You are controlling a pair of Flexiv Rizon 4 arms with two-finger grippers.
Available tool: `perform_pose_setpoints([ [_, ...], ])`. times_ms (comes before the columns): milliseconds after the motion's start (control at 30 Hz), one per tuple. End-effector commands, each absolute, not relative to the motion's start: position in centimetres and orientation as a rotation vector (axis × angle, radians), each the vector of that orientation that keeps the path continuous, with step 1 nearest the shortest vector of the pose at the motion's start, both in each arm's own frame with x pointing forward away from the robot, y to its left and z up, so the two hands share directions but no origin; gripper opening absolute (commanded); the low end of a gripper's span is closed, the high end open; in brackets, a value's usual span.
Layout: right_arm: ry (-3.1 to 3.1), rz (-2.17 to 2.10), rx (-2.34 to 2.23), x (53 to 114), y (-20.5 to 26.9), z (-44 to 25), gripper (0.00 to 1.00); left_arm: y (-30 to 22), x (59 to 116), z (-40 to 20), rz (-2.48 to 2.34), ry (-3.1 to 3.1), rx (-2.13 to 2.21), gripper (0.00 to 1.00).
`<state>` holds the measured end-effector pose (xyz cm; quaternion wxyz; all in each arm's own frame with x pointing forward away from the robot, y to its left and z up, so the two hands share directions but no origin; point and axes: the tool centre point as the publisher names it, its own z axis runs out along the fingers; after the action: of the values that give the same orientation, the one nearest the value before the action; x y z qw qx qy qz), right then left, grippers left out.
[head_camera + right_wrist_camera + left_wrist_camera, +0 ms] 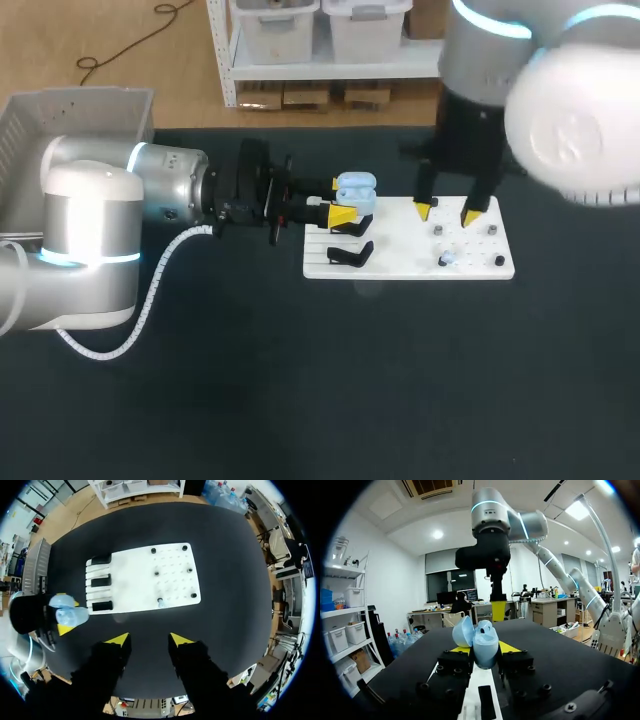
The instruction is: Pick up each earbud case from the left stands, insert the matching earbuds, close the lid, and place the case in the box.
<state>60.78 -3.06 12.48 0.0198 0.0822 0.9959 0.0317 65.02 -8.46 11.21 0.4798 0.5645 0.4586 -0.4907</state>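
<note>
Clamping a pale blue earbud case (356,190) from two sides, the left jaws hold it by the left end of a white board (400,262), close to the black stands (350,254). The lid stands open in the left wrist view. The left arm (150,195) reaches in level over the counter (300,380). The right jaws hang released over the board's right half, with nothing between their yellow tips, above several small items (447,260) too small to make out. A grey box (80,110) sits at the counter's far left.
</note>
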Motion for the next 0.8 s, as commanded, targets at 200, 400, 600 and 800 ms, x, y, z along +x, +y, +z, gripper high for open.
perform_pose_setpoints([
  [200, 2.995, 0.083, 0.303, 61.1, -4.9, 8.8, 0.47, -8.5, 65.0, 11.1, -1.196, 1.118, 1.376, 0.0],
  [400, 2.967, 0.11, 0.348, 61.6, -5.4, 7.6, 0.49, -8.5, 65.0, 11.1, -1.196, 1.118, 1.376, 0.0],
  [600, 2.962, 0.165, 0.427, 62.5, -5.5, 6.6, 0.48, -8.5, 65.0, 11.1, -1.196, 1.118, 1.376, 0.0],
  [800, 2.951, 0.177, 0.476, 62.9, -5.2, 5.4, 0.47, -8.5, 65.0, 11.1, -1.196, 1.118, 1.376, 0.0],
])
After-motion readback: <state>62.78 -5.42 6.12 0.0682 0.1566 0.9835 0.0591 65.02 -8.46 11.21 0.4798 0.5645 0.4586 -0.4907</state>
